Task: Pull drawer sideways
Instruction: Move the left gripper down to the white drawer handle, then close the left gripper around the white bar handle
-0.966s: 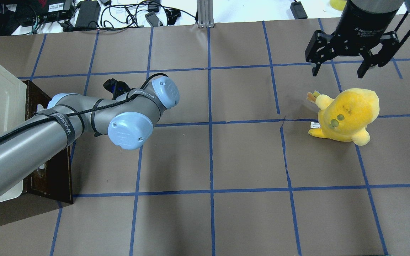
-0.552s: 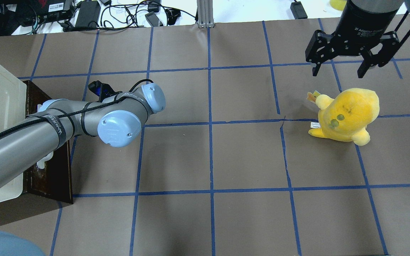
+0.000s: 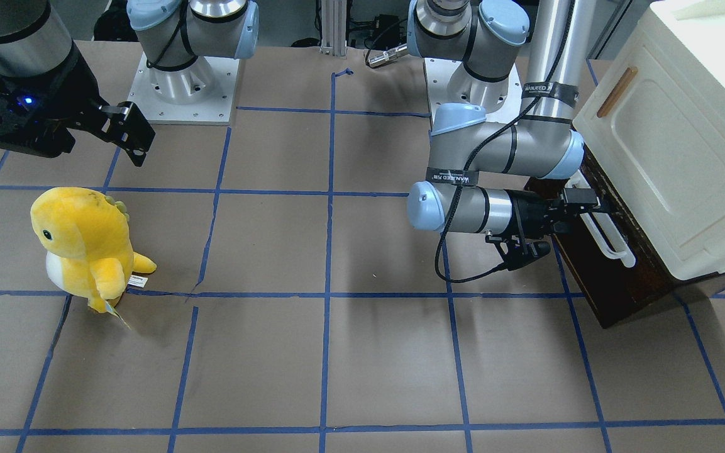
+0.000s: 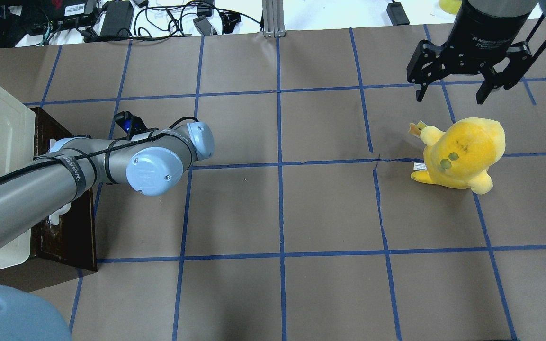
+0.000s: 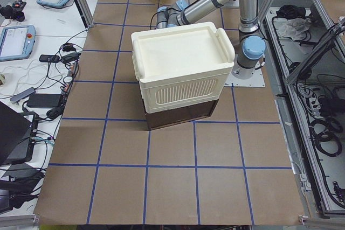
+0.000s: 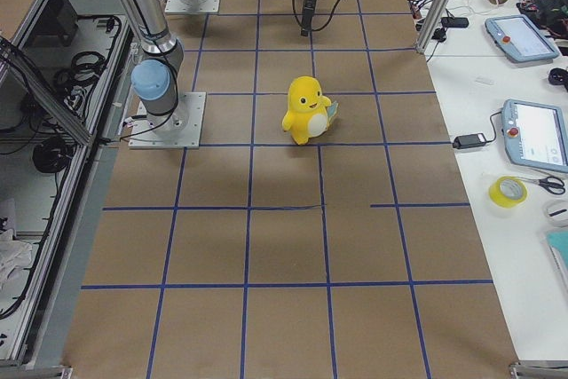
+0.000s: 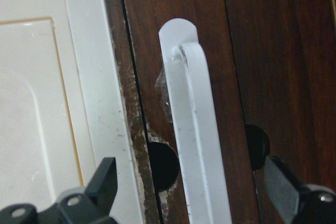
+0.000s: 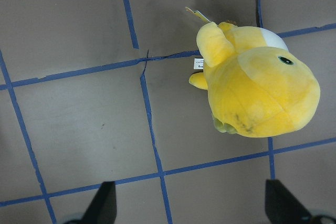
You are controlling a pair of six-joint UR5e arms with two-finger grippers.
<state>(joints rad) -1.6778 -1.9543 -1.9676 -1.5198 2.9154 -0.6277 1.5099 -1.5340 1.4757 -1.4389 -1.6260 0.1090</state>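
Note:
The drawer has a dark brown front and lies under the cream cabinet; it looks shut. Its long white bar handle also fills the left wrist view. My left gripper is open, with one finger on each side of the handle and neither touching it. In the front view the left gripper is at the handle's upper end. In the overhead view my arm hides most of it and of the handle; only parts of both show by the drawer front. My right gripper is open and empty, far off above the table.
A yellow plush toy stands on the brown paper table below the right gripper, also in the right wrist view. The cabinet door has a small wooden handle. Cables and devices lie beyond the table's far edge.
My left arm has swung toward the cabinet, bringing the wrist up to the drawer front. The right arm and the plush toy have not moved.

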